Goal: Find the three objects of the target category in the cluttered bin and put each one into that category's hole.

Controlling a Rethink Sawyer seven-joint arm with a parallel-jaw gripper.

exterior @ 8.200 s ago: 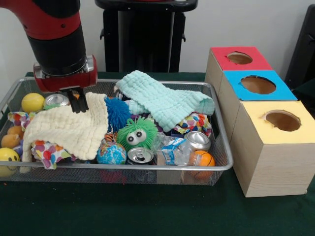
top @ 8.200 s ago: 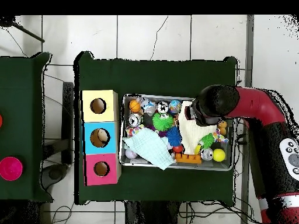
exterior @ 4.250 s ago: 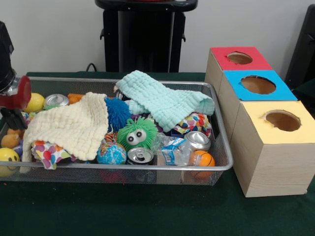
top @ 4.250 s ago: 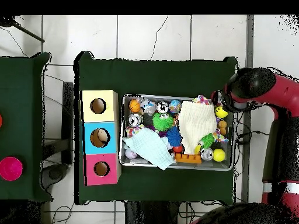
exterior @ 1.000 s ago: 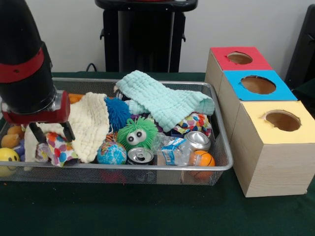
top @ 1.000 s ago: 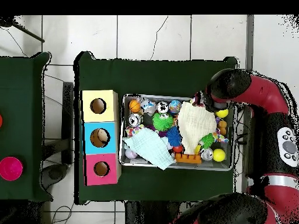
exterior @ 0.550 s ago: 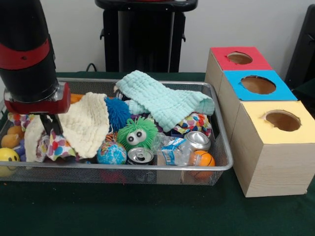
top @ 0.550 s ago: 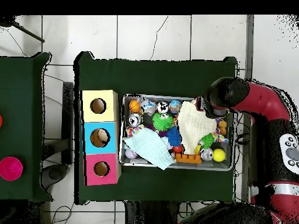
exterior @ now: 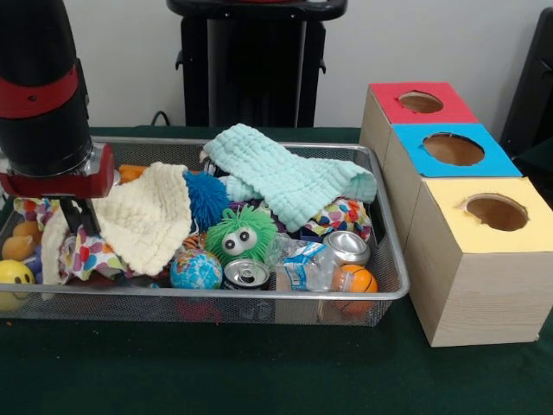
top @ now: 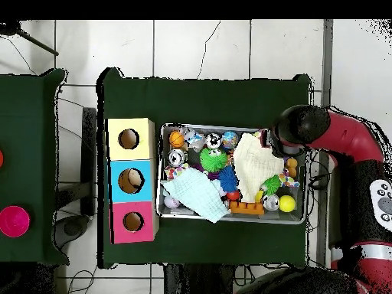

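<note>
From the front, my pincer [exterior: 78, 216] hangs low at the left end of the wire mesh bin [exterior: 380, 290], its dark fingers close together on a fold of the multicoloured dotted cloth [exterior: 91, 258], which bunches up just below them. The cream waffle-weave cloth [exterior: 143, 216] drapes beside it to the right, touching the blue spiky ball [exterior: 207, 197]. A pale mint waffle-weave cloth [exterior: 289, 177] lies across the back of the bin. Toward the front sit the green fuzzy ball with googly eyes [exterior: 239, 235], a globe-printed ball [exterior: 195, 271], two silver drink cans [exterior: 247, 274], a crumpled clear plastic bottle [exterior: 307, 264] and a small orange basketball [exterior: 356, 278]. Yellow and orange balls [exterior: 15, 275] crowd the left edge. On the dark green worktop [exterior: 259, 372] to the right stand three wooden boxes in a row, with a red-topped hole [exterior: 421, 102], a blue-topped hole [exterior: 454, 148] and a yellow-topped hole [exterior: 496, 212].

From overhead, my arm [top: 337, 142] reaches over the bin's right end, covering the pincer; the cream cloth [top: 256, 161] lies next to it and the mint cloth [top: 195, 193] hangs over the bin's lower rim.
</note>
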